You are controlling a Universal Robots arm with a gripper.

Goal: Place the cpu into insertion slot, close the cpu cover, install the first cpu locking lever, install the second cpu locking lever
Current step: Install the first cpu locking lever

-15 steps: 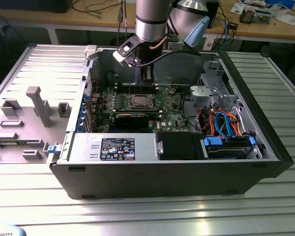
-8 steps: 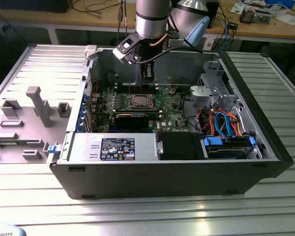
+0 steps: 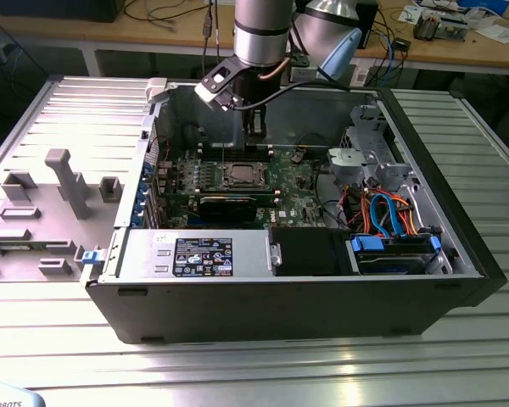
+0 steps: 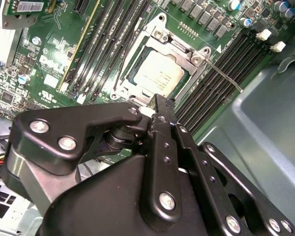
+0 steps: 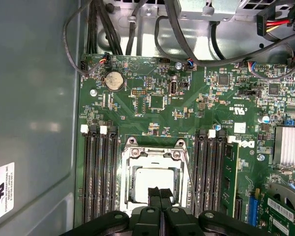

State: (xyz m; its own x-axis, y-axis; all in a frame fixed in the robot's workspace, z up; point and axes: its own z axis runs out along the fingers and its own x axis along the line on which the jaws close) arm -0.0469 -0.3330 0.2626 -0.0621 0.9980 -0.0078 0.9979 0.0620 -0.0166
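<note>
The cpu (image 5: 150,183) (image 4: 160,73), with its dull silver top, lies in the insertion slot (image 3: 241,175) on the green board. The cpu cover (image 5: 155,153) (image 4: 179,46) appears to lie flat around it as a silver frame. One thin wire locking lever (image 4: 225,76) (image 5: 189,174) juts out beside the socket over the memory slots. Another thin lever (image 4: 119,64) runs along the opposite side. My gripper (image 5: 161,192) (image 4: 160,101) (image 3: 254,131) hangs just above the socket's edge, its black fingers pressed together with nothing between them.
Black memory slots (image 5: 101,172) flank the socket on both sides. A black expansion card (image 3: 229,206) lies toward the case's front. Case walls (image 5: 34,123), cable bundles (image 3: 382,212) and a drive cage (image 3: 365,157) surround the board. A grey fixture (image 3: 59,182) stands at the exterior view's left.
</note>
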